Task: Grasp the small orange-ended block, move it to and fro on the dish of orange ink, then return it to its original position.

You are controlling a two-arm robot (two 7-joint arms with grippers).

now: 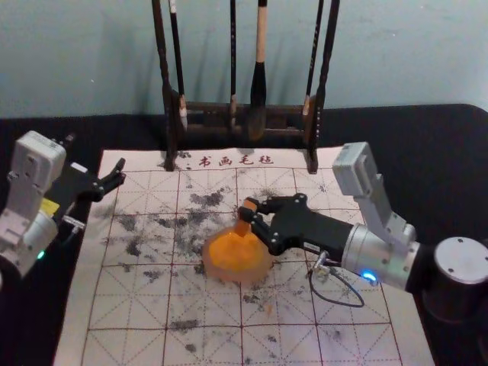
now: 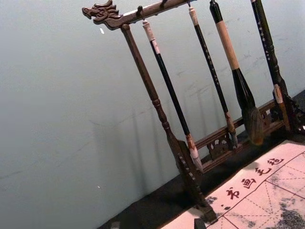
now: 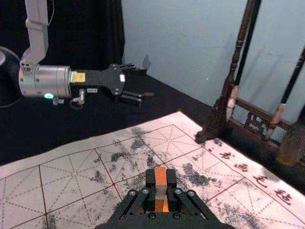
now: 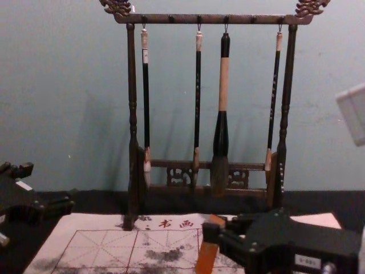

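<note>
In the head view my right gripper is over the dish of orange ink, shut on the block, whose lower end meets the ink. The right wrist view has the orange-ended block, pale in its middle, upright between the fingertips of my right gripper. From the chest, the block leans slightly, held by the right gripper. My left gripper is parked open at the mat's left edge, seen also in the right wrist view, well apart from the dish.
A dark wooden rack with several hanging brushes stands at the mat's far edge. The gridded felt mat, marked with black ink smudges, lies on a black-covered table.
</note>
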